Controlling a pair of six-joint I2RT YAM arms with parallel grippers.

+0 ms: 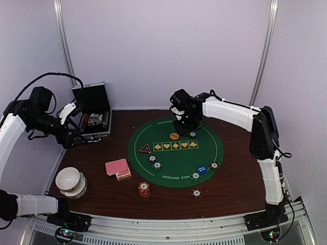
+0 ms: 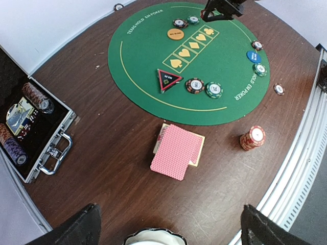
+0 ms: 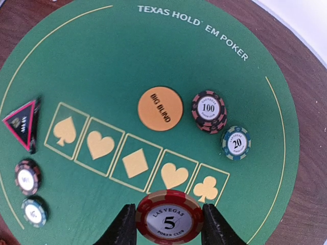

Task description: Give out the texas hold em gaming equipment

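Note:
My right gripper [image 3: 169,227] is shut on a red "5" poker chip [image 3: 169,219], held above the far side of the green mat [image 1: 173,153] near the club box. On the mat beyond it lie the orange button [image 3: 160,108], a "100" chip stack [image 3: 209,111] and a "20" chip [image 3: 235,142]. The blue button [image 1: 202,169] sits at the mat's near right. Pink-backed cards [image 2: 176,150] and a red chip stack [image 2: 252,137] lie on the wood. My left gripper [image 2: 168,224] is open and empty, high above the table's left side.
The open black case [image 1: 94,120] holding more chips stands at the back left. A white bowl [image 1: 70,181] sits at the front left. A triangular marker [image 2: 168,79] and two chips [image 2: 204,88] lie on the mat's left. A single chip [image 1: 196,193] lies off the mat.

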